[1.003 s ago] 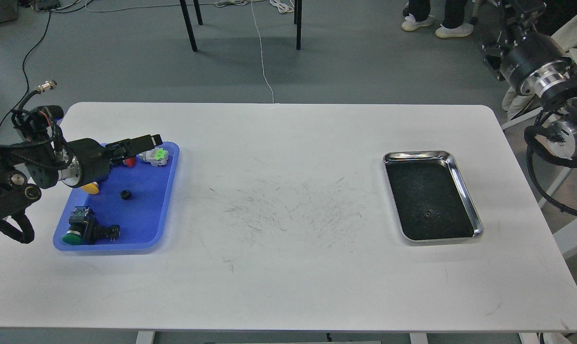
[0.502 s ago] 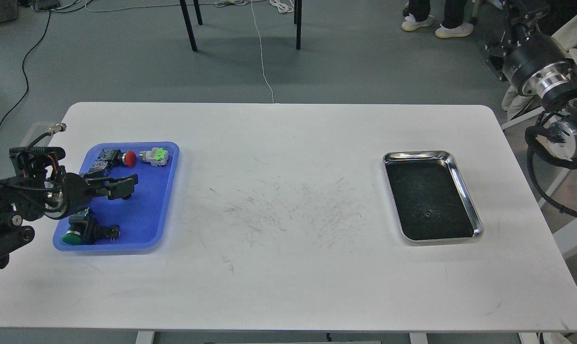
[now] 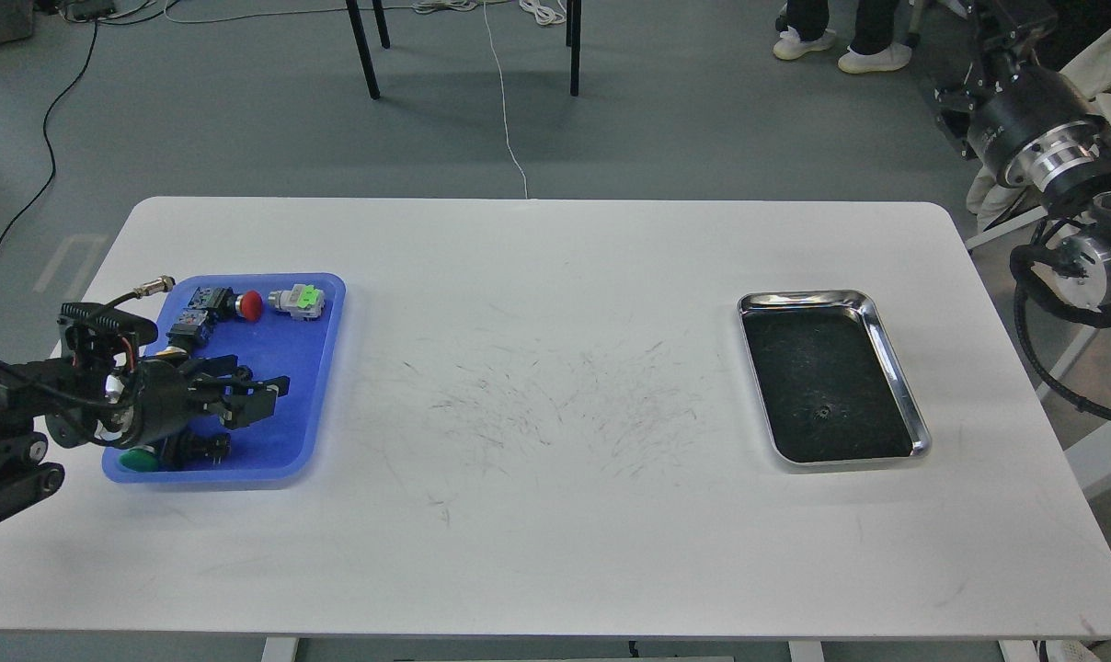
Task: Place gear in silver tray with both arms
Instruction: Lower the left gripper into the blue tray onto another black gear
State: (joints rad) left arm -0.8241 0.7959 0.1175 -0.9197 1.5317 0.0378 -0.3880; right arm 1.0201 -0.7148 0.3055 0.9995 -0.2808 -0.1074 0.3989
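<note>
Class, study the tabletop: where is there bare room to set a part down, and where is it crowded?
The widest bare patch is the white table between the blue tray and the silver tray, and the whole near strip. The silver tray's dark floor is bare too. The blue tray is crowded: switch parts like the red button fill it, with the left end effector over it.

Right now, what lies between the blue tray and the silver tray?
Head view: only bare, scuffed white table lies between the blue tray and the silver tray.

Robotics lab: floor cables (image 3: 509,110), scuffed white table (image 3: 555,552).
</note>
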